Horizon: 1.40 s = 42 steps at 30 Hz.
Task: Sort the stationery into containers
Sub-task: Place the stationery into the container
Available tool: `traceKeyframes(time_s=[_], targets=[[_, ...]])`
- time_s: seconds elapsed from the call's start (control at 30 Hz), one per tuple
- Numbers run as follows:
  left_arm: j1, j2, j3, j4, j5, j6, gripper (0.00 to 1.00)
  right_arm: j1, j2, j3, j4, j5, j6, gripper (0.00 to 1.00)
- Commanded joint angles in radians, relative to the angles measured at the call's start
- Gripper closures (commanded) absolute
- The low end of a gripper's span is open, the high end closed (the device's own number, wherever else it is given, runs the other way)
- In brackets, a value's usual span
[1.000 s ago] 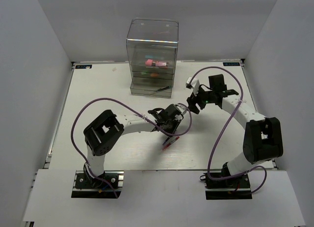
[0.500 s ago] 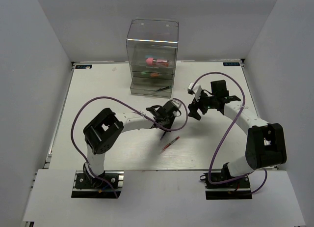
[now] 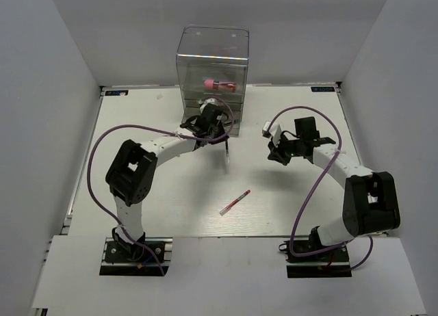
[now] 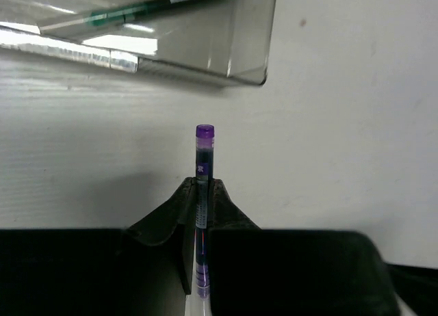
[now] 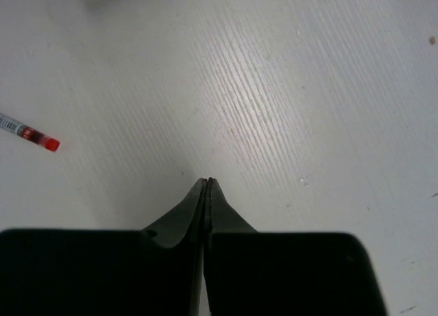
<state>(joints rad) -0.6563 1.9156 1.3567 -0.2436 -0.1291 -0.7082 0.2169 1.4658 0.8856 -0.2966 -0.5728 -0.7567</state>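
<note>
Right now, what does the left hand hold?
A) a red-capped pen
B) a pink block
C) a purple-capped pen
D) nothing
C: in the left wrist view the left hand grips a purple-capped pen between its fingers, while the red pen lies loose on the table.

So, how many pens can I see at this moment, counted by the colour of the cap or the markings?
Purple-capped pen: 1, held in the left gripper
Green pen: 1, lying in the clear drawer
Red-capped pen: 1, lying on the table
Total: 3 pens
</note>
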Motion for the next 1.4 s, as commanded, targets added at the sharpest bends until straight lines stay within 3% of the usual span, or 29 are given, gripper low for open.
traceKeyframes(time_s=[0.0, 0.27, 0.37, 0.5, 0.67, 0.77, 0.83, 0.97, 1.07, 1.1, 1.17, 1.3, 1.37], targets=[[0.049, -0.066, 0.047, 0.068, 0.060, -0.224, 1.00, -0.001, -0.025, -0.010, -0.012, -0.032, -0.035, 1.00], [0.153, -0.047, -0.004, 0.266, 0.171, -0.519, 1.00, 0.001, -0.041, -0.048, 0.002, -0.001, -0.085, 0.94], [0.176, -0.027, -0.050, 0.351, 0.132, -0.655, 1.00, 0.002, -0.053, -0.062, 0.014, -0.004, -0.085, 0.91], [0.185, -0.007, -0.050, 0.330, -0.004, -0.807, 1.00, 0.004, -0.053, -0.060, 0.011, 0.001, -0.092, 0.86], [0.195, 0.037, 0.028, 0.241, -0.113, -0.853, 1.00, 0.001, -0.051, -0.057, 0.013, -0.001, -0.107, 0.73], [0.195, 0.080, 0.099, 0.176, -0.170, -0.866, 0.85, 0.003, -0.050, -0.054, 0.008, -0.007, -0.115, 0.67], [0.195, 0.101, 0.131, 0.158, -0.191, -0.876, 0.81, 0.001, -0.047, -0.044, -0.002, -0.019, -0.118, 0.66], [0.204, 0.112, 0.153, 0.171, -0.191, -0.876, 0.58, 0.004, -0.045, -0.028, -0.041, -0.061, -0.171, 0.57], [0.204, 0.112, 0.153, 0.185, -0.191, -0.863, 0.44, 0.004, -0.038, -0.001, -0.128, -0.133, -0.252, 0.43], [0.204, 0.094, 0.121, 0.207, -0.191, -0.849, 0.38, 0.003, -0.038, 0.009, -0.159, -0.213, -0.324, 0.33], [0.204, 0.053, 0.090, 0.259, -0.170, -0.804, 0.36, 0.006, -0.038, 0.021, -0.285, -0.257, -0.444, 0.10], [0.193, -0.047, -0.017, 0.322, -0.119, -0.728, 0.32, 0.010, -0.045, 0.015, -0.446, -0.364, -0.792, 0.10], [0.193, -0.128, -0.083, 0.340, -0.098, -0.664, 0.31, 0.016, -0.026, 0.015, -0.510, -0.374, -0.875, 0.10]])
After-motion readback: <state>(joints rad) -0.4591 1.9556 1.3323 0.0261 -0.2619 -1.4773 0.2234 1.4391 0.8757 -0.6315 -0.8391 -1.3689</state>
